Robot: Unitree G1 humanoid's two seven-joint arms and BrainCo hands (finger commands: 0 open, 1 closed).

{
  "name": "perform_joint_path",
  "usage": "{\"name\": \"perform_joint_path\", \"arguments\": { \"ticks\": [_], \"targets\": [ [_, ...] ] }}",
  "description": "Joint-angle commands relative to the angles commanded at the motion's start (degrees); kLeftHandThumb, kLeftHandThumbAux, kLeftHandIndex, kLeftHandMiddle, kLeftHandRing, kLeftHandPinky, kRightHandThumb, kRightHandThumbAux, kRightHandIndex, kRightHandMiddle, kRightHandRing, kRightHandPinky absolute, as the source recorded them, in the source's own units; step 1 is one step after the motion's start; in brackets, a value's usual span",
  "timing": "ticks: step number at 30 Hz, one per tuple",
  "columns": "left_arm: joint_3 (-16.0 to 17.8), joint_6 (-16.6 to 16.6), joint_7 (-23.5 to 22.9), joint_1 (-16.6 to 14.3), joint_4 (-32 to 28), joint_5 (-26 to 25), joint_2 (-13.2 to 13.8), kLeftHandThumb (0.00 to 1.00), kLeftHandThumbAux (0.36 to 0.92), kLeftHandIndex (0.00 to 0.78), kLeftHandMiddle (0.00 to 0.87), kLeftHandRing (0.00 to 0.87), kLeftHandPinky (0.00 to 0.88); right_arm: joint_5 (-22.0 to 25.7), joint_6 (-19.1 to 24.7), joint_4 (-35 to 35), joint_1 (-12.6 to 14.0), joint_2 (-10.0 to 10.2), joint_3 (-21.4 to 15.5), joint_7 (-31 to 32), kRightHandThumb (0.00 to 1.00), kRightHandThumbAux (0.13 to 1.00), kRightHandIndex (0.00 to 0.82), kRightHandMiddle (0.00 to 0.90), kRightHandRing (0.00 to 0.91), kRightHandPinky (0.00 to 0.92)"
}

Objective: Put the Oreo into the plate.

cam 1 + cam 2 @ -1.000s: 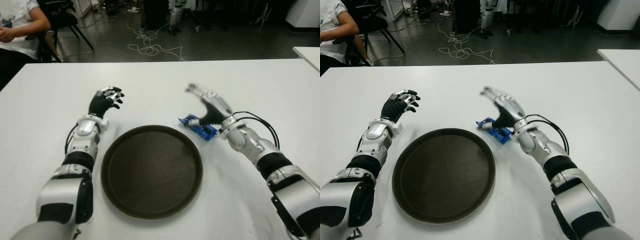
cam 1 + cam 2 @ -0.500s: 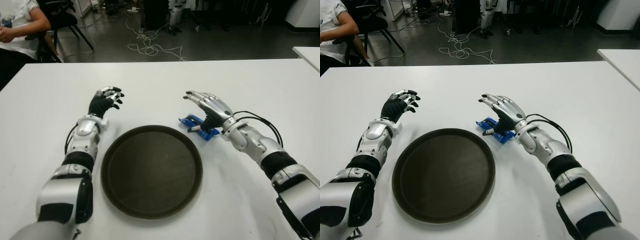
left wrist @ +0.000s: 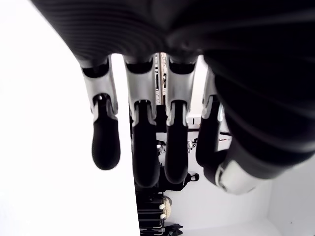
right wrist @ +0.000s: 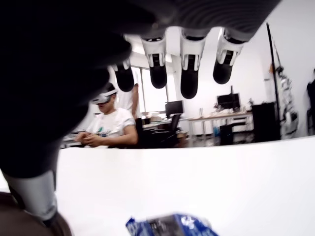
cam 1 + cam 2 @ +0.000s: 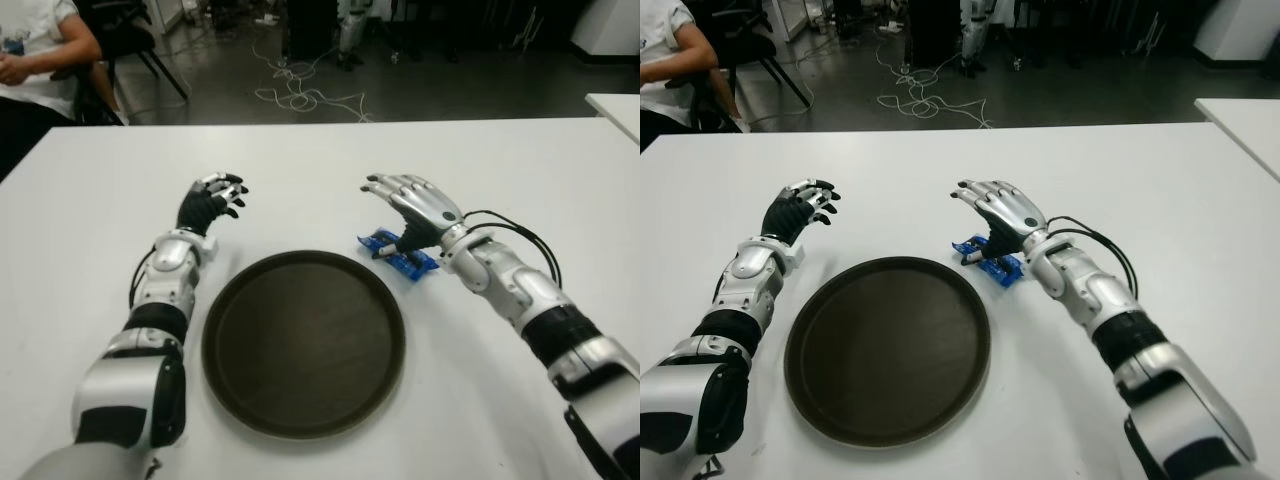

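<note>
1. While its fingers are stretched out and spread, holding nothing, the right hand (image 5: 418, 207) hovers palm-down above the blue Oreo packet (image 5: 398, 250), with the thumb tip (image 5: 383, 255) pointing down close to the packet's near-left end; whether it touches the wrapper cannot be told.
2. In the right wrist view the fingers (image 4: 189, 73) hang straight and apart, and the Oreo packet (image 4: 170, 226) shows below them on the white table, clear of the palm.
3. The Oreo packet lies flat on the table (image 5: 520, 170), just beside the far-right rim of the plate (image 5: 303, 342), not on it.
4. The plate is a round, dark brown tray with a low rim, sitting between the two arms, and nothing lies in it.
5. A black cable (image 5: 510, 232) loops along the right forearm behind the wrist.
6. The left hand (image 5: 209, 205) shows to the far-left of the plate, well apart from the packet, with its fingers loosely extended and holding nothing; the left wrist view shows them (image 3: 105, 140) straight and slightly apart.
7. Beyond the table, a seated person (image 5: 35, 55) in a white shirt shows at the far left, and white cords (image 5: 300, 95) lie tangled on the dark floor.
</note>
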Motion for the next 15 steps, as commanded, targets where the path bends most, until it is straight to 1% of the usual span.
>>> {"name": "perform_joint_path", "arguments": {
  "ticks": [4, 8, 11, 15],
  "targets": [
    [0.00, 0.04, 0.14, -0.02, 0.10, 0.04, 0.13, 0.835, 0.672, 0.419, 0.468, 0.525, 0.589, -0.70, 4.56, -4.54, 2.05, 0.68, -0.84, -0.27, 0.000, 0.704, 0.070, 0.113, 0.113, 0.096],
    [-0.08, -0.22, 0.51, 0.09, 0.06, 0.22, 0.18, 0.835, 0.672, 0.419, 0.469, 0.527, 0.583, -1.41, 8.02, -7.05, 3.36, 1.51, -1.48, -1.50, 0.000, 0.722, 0.079, 0.122, 0.124, 0.118],
    [-0.08, -0.32, 0.62, 0.14, 0.04, 0.26, 0.20, 0.835, 0.672, 0.419, 0.469, 0.524, 0.569, -1.89, 10.05, -8.42, 4.05, 2.08, -1.85, -1.86, 0.000, 0.722, 0.085, 0.128, 0.132, 0.131],
    [-0.12, -0.45, 0.71, 0.14, 0.10, 0.32, 0.23, 0.835, 0.671, 0.419, 0.469, 0.523, 0.573, -2.88, 14.00, -10.31, 4.92, 3.36, -2.35, -2.12, 0.000, 0.721, 0.092, 0.133, 0.139, 0.139]
  ]
}}
